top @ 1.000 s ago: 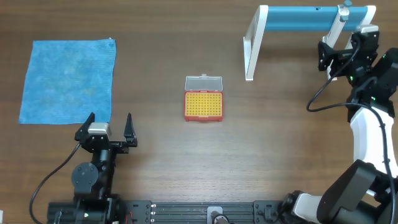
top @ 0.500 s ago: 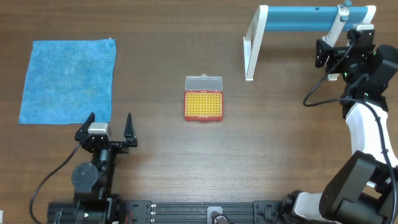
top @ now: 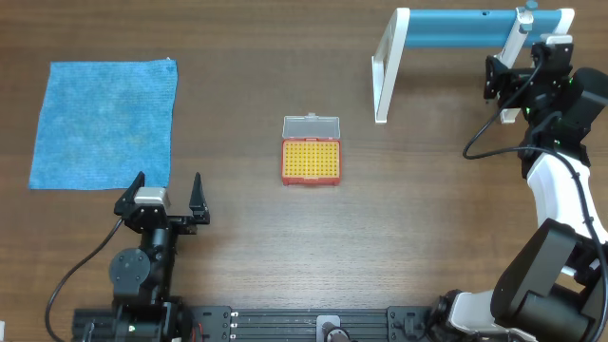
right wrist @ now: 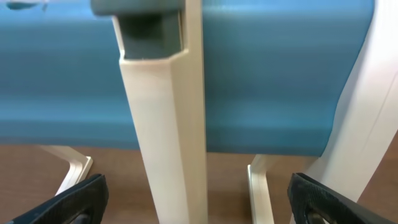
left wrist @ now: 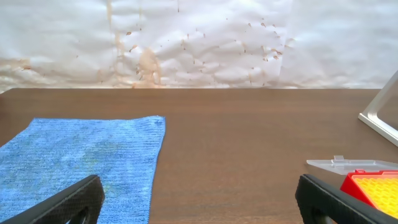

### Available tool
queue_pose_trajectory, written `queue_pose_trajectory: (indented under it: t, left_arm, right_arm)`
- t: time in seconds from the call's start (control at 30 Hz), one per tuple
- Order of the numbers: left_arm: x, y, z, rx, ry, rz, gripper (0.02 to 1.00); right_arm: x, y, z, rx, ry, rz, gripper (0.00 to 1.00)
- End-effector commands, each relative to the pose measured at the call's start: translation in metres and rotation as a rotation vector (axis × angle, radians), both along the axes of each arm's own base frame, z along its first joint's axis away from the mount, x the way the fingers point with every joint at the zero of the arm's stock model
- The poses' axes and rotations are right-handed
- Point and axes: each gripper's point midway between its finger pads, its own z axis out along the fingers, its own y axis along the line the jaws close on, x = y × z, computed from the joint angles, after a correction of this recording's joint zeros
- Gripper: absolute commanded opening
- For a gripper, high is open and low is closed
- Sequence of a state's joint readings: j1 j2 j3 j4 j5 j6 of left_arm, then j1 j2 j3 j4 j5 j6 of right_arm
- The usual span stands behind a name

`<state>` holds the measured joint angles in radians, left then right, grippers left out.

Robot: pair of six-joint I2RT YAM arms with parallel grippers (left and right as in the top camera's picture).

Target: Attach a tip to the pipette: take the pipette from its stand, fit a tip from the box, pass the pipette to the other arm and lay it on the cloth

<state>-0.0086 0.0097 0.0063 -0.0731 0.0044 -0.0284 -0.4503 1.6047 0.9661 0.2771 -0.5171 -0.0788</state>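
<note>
Pipette (right wrist: 165,124) hangs on its blue-barred stand (top: 446,28) at the far right of the counter (top: 285,256). The right jaws stand open, one to each side of the pipette's white body, with no contact visible. The left jaws, likewise open, hover well above the table just beside the near right corner of the blue cloth (top: 103,123); the tip box (top: 311,160), lid back, lies mid-counter, well apart from both.

Robot lab bench.
A blue-and-white pipette stand (top: 456,28), an orange box of pipette tips (top: 311,161) and a blue cloth (top: 104,123) sit on a brown wooden table (top: 285,256).
</note>
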Motion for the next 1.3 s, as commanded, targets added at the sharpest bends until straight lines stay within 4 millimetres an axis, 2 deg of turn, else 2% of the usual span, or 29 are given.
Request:
queue_pose_trajectory:
  t: [0.03,0.53,0.8,1.0,1.17,1.3]
  left_arm:
    - [-0.0004,-0.0010,-0.0010,-0.010,0.003,-0.005,0.996]
    - [-0.0004,-0.0010,-0.0010,-0.010,0.003,-0.005,0.996]
    - [-0.0004,-0.0010,-0.0010,-0.010,0.003,-0.005,0.996]
    - [-0.0004,-0.0010,-0.0010,-0.010,0.003,-0.005,0.996]
    - [-0.0004,-0.0010,-0.0010,-0.010,0.003,-0.005,0.996]
    - [-0.0004,-0.0010,-0.0010,-0.010,0.003,-0.005,0.996]
  right_arm:
    - [0.0048,0.0000,0.0029,0.015,-0.011,-0.009,0.904]
    - [0.0061,0.0048,0.0029,0.022,-0.010,-0.001,0.665]
    - [0.0061,0.0052,0.0027,0.023,-0.010,-0.001,0.614]
    - [0.0061,0.0052,0.0027,0.023,-0.010,-0.001,0.503]
    - [0.0061,0.0052,0.0027,0.023,-0.010,-0.001,0.474]
    - [0.0061,0.0052,0.0026,0.023,-0.009,0.000,0.408]
